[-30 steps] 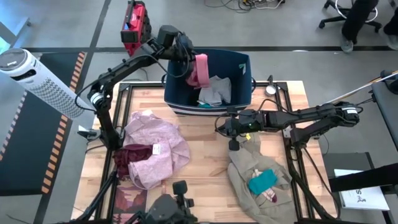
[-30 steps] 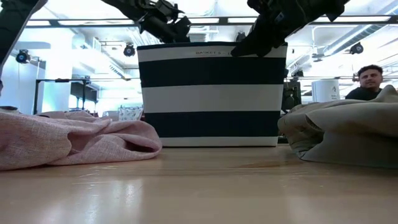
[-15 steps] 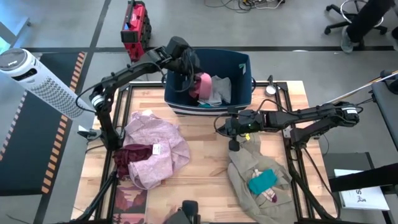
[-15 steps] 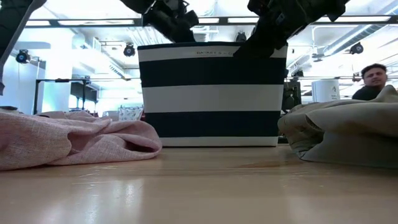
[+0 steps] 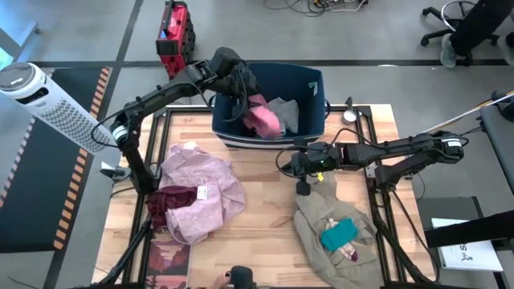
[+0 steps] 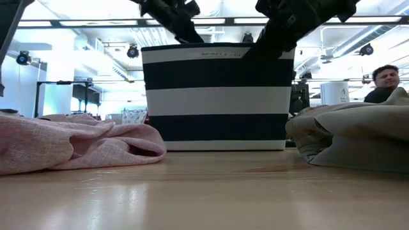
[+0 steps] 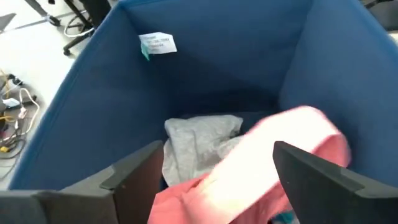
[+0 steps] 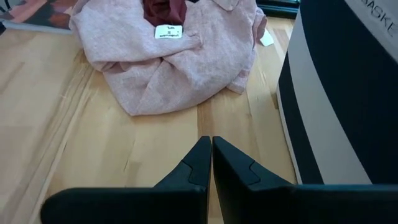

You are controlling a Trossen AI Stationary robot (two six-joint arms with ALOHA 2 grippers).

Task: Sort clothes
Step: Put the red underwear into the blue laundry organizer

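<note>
My left gripper hangs open over the navy bin. A coral pink garment shows blurred just below its fingers, inside the bin beside a grey piece. My right gripper is shut above bare wood at mid-table, in front of the bin. A pale lilac-pink garment lies heaped on the left over a maroon piece. A beige-khaki garment lies on the right with a small teal piece on top.
The bin's striped outer wall stands at the table's far middle. A reddish-brown book lies at the near left corner. A white cylinder stands off the table's left. A person sits beyond the table. Bare wood shows between the two heaps.
My left gripper has moved a little farther over the bin and opened, letting go of the coral pink garment. The garment, which hung at the bin's rim below the fingers, has dropped into the bin beside the grey piece.
</note>
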